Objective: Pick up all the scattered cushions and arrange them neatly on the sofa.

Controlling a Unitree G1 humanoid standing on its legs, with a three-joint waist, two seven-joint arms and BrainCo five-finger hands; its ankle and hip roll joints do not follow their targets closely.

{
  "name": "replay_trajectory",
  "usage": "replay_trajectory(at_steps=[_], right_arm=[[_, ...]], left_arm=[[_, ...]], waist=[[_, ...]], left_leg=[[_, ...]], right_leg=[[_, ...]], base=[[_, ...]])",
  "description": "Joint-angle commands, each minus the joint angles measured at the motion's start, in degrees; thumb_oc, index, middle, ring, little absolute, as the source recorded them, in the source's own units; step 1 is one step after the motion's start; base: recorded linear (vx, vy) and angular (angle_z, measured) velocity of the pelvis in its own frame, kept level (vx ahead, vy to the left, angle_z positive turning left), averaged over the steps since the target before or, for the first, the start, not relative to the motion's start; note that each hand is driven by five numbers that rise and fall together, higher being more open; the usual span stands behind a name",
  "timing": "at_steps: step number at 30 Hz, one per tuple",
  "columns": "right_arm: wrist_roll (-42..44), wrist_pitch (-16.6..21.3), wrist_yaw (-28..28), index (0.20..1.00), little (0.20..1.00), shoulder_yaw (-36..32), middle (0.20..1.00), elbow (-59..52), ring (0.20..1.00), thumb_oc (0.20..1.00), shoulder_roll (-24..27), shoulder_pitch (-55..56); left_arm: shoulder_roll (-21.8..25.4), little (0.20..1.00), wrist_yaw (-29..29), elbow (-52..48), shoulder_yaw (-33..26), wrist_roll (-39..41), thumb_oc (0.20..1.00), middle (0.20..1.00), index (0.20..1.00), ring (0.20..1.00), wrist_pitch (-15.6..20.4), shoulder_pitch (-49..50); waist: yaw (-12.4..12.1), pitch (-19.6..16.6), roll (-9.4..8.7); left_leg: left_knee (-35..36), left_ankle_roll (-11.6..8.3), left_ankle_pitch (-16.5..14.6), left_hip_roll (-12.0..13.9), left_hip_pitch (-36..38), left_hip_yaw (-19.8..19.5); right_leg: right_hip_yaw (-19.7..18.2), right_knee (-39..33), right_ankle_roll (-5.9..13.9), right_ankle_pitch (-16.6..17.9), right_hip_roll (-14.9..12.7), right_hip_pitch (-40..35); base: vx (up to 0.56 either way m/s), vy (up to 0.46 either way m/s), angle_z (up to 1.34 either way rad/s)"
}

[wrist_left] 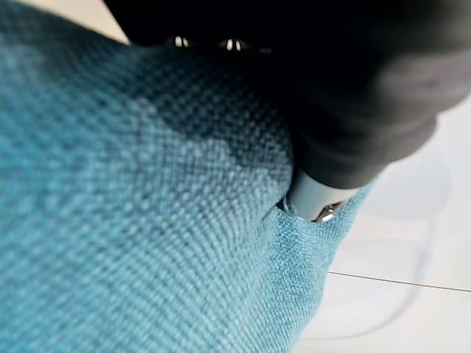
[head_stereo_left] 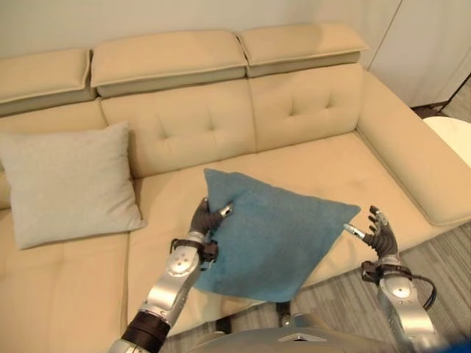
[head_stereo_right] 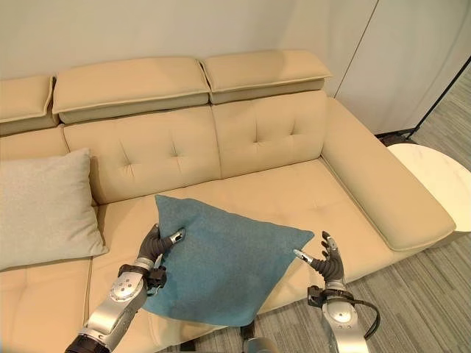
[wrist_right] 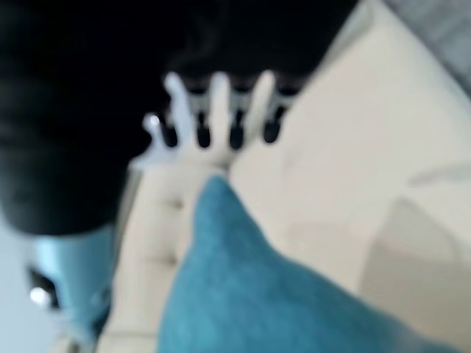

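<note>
Item: teal cushion (head_stereo_left: 272, 239), square, woven fabric, tilted on one corner at the front edge of the sofa seat, its upper corner toward the backrest and its lower edge overhanging the seat front. Holder: left hand (head_stereo_left: 208, 218), at the cushion's left edge, thumb and fingers (head_stereo_left: 224, 210) curled round the fabric and pinching it; the left wrist view shows the weave pressed against the hand's dark cover. Right hand (head_stereo_left: 377, 234): raised just beside the cushion's right corner, apart from it, fingers (head_stereo_left: 356, 232) spread and straight, holding nothing; the right wrist view shows the finger row extended above the teal fabric and the seat. Item: grey cushion (head_stereo_left: 68, 184), square, leaning upright against the backrest on the left seat section, well apart from the teal one. Support: beige sofa (head_stereo_left: 309, 118), tufted back panels, three raised headrest sections, broad armrest on the right side. Adjacent: white round side table (head_stereo_right: 434, 180) beside the armrest; grey plank floor (head_stereo_left: 346, 305) in front of the seat.
</note>
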State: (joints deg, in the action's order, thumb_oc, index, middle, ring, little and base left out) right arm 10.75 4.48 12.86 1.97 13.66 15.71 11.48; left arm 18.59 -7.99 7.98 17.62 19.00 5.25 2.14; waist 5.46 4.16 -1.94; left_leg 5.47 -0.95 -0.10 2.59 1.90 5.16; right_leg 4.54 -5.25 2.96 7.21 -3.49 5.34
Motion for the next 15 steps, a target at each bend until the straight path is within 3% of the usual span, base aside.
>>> replay_trajectory(at_steps=[1, 14, 15], right_arm=[[4.5, 2.6, -1.1, 1.000, 1.000, -0.4, 1.000, 0.2, 1.000, 1.000, 0.1, -0.9], [13.7, 2.0, -4.7, 1.000, 1.000, 7.1, 1.000, 10.4, 1.000, 1.000, -2.6, -4.6], [15.5, 2.1, -5.1, 0.840, 0.840, 7.8, 0.840, 11.4, 0.840, 0.840, -3.0, -5.3]], left_arm=[[0.2, 0.200, -0.9, -9.5, -2.7, 1.9, 0.200, 0.200, 0.200, 0.200, 5.8, -5.9], [-0.3, 0.200, -0.4, -10.0, -0.9, 3.9, 0.200, 0.200, 0.200, 0.200, 6.1, -6.5], [-0.3, 0.200, -0.3, -10.1, -0.7, 4.2, 0.200, 0.200, 0.200, 0.200, 6.0, -6.6]], waist=[[-0.1, -2.7, -1.08], [-1.2, -2.3, -0.40], [-1.4, -2.3, -0.33]], left_leg=[[-0.9, -1.43, -2.8, -0.3, -0.6, 0.6], [-0.6, -1.74, -2.7, -0.4, -0.2, 0.5], [-0.6, -1.77, -2.7, -0.4, -0.1, 0.5]], right_leg=[[1.3, 1.7, 3.77, -6.9, -1.7, -4.5], [2.1, 1.2, 3.71, -6.8, -2.1, -5.2], [2.1, 1.1, 3.72, -6.8, -2.1, -5.3]], base=[[0.00, 0.000, 0.04], [0.00, 0.000, 0.04], [0.00, 0.000, 0.00]])
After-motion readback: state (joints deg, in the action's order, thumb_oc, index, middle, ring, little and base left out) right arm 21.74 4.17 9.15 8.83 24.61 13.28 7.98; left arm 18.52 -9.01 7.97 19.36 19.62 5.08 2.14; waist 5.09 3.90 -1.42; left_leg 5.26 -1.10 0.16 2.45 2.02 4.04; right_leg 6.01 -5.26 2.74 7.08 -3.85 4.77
